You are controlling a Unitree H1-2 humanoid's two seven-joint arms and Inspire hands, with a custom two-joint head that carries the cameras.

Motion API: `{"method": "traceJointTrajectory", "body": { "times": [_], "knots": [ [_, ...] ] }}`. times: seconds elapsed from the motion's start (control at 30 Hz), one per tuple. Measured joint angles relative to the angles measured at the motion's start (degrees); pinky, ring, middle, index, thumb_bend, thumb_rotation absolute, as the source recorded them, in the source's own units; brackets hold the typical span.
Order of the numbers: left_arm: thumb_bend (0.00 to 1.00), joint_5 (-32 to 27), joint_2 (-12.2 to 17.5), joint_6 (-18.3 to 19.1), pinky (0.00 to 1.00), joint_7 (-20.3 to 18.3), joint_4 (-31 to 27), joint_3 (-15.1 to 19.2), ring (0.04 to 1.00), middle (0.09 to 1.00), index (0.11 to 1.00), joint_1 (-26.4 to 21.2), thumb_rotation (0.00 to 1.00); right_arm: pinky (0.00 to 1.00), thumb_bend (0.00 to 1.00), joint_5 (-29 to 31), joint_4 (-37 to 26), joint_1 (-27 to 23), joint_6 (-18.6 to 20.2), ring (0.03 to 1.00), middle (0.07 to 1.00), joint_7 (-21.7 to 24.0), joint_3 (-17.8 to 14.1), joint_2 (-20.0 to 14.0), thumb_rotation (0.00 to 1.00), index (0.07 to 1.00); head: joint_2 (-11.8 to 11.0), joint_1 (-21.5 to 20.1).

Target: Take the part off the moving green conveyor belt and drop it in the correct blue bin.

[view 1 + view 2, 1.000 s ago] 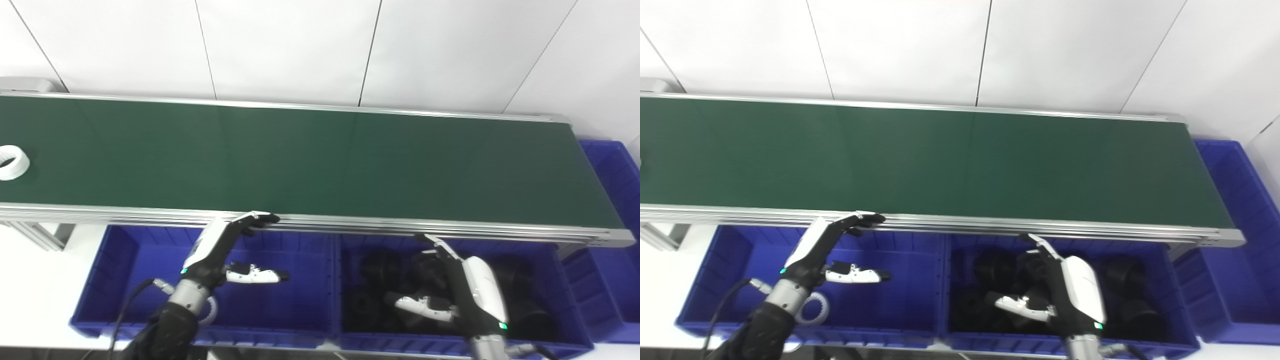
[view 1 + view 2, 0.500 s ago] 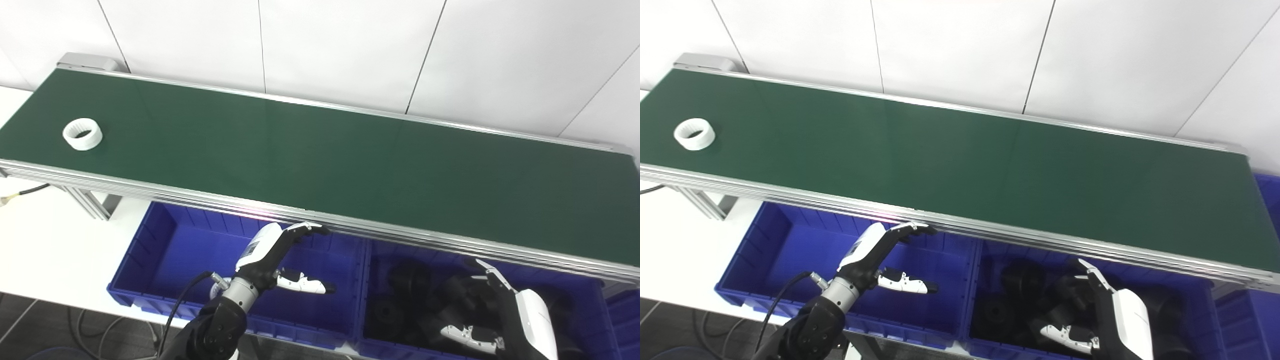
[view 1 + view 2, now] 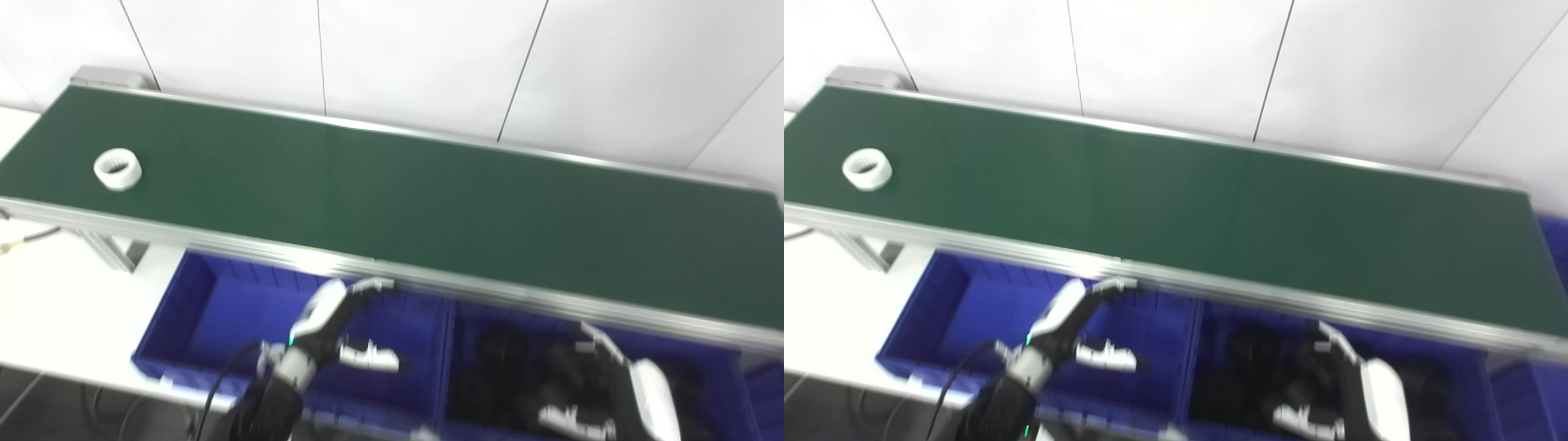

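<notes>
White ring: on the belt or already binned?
On the belt. The white ring lies flat at the far left of the green conveyor belt, untouched by either hand.

text: none readable | labels: none | brands: none | numbers: none | signs: none | both views motion-blurred, no lettering can be made out

Bright, even light, no hard shadows. Motion blur in both views, worst low down: hands (image 3: 334,318) & bins (image 3: 202,318) smeared. Belt (image 3: 1176,202) w/ soft sheen.
</notes>
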Motion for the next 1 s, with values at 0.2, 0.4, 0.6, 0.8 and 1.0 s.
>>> {"method": "traceJointTrajectory", "body": {
  "times": [0.2,0.4,0.6,0.8,1.0],
  "knots": [
    [0.88,-0.5,0.1,-1.6,0.75,0.5,1.4,0.1,0.830,0.828,0.769,0.0,0.36,0.56,0.81,0.1,1.5,0.0,0.0,0.603,0.629,-0.8,0.4,0.2,0.10,0.788,-1.6,-0.9],
    [0.89,-0.4,0.2,-2.3,0.74,0.9,2.0,0.2,0.816,0.825,0.768,-0.3,0.35,0.57,0.80,0.1,2.0,0.0,0.0,0.610,0.633,-1.1,0.7,0.3,0.13,0.788,-1.9,-0.6],
    [0.89,-0.2,0.2,-2.3,0.73,0.9,2.1,0.2,0.819,0.829,0.774,-0.4,0.35,0.56,0.80,0.2,2.7,-0.2,-0.1,0.607,0.632,-1.6,0.8,0.2,0.11,0.791,-2.0,-0.6],
    [0.89,-0.2,0.2,-2.8,0.74,1.0,2.8,0.2,0.815,0.824,0.773,-0.5,0.36,0.56,0.80,0.3,3.1,-0.3,-0.3,0.610,0.634,-2.0,0.9,0.2,0.11,0.793,-2.3,0.3],
    [0.89,0.4,0.0,-2.9,0.75,1.2,3.3,0.0,0.821,0.824,0.780,-0.5,0.38,0.59,0.78,0.5,3.4,-0.2,-0.3,0.636,0.655,-2.1,0.8,0.0,0.15,0.804,-3.3,4.6]
  ]
}}
